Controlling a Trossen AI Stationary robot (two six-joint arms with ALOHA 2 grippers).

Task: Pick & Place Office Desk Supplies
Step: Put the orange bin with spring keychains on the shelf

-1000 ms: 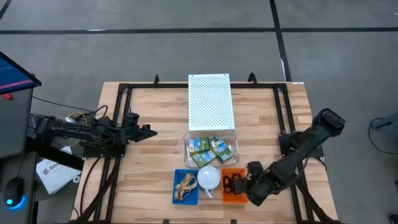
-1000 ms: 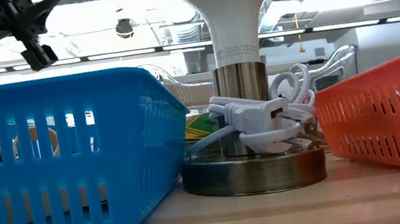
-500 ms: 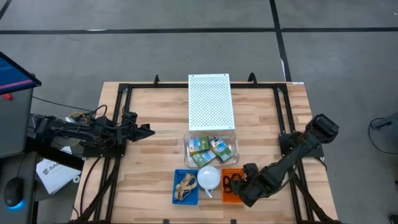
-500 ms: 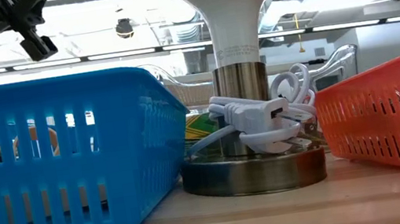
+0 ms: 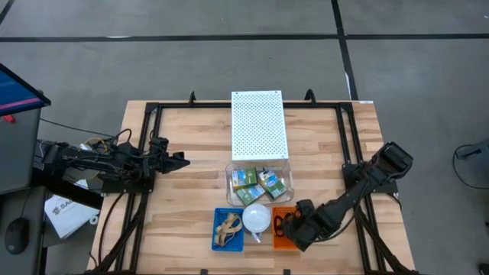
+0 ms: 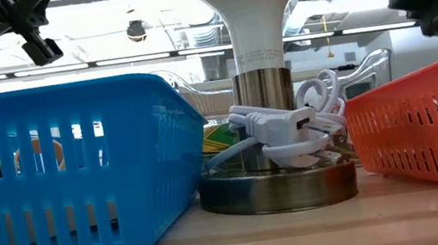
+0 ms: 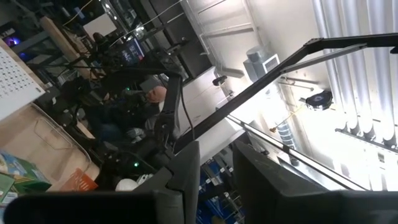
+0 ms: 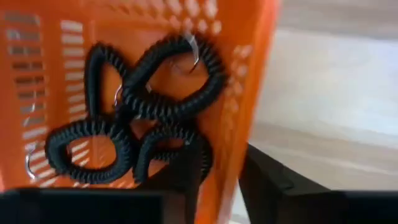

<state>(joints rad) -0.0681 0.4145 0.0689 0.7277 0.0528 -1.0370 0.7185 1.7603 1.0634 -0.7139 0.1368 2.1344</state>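
Several black coiled loops (image 8: 124, 118) lie on the floor of an orange basket (image 8: 56, 37) at the table's near edge (image 5: 284, 243). My right gripper (image 8: 221, 168) points down just above that basket's right wall (image 8: 249, 112). One finger is over the inside, the other over the outside, with a narrow gap between them. Tan rubber bands (image 5: 228, 228) lie in a blue basket (image 5: 217, 238). Green-and-yellow crayon boxes (image 5: 260, 185) sit in a clear bin (image 5: 229, 177). My left gripper (image 5: 183, 160) waits raised at the table's left, narrowly open with nothing between its fingers (image 7: 186, 180).
A lamp with a white bulb (image 5: 256, 218) and a coiled white cord (image 6: 290, 129) stands between the two baskets. A white perforated box (image 5: 258, 126) sits behind the clear bin. Black frame rails (image 5: 348, 145) run along both sides of the table.
My right gripper has come down toward the orange basket and shifted a little toward the table's left. In the low view it has come into the picture from above, over the basket's rim.
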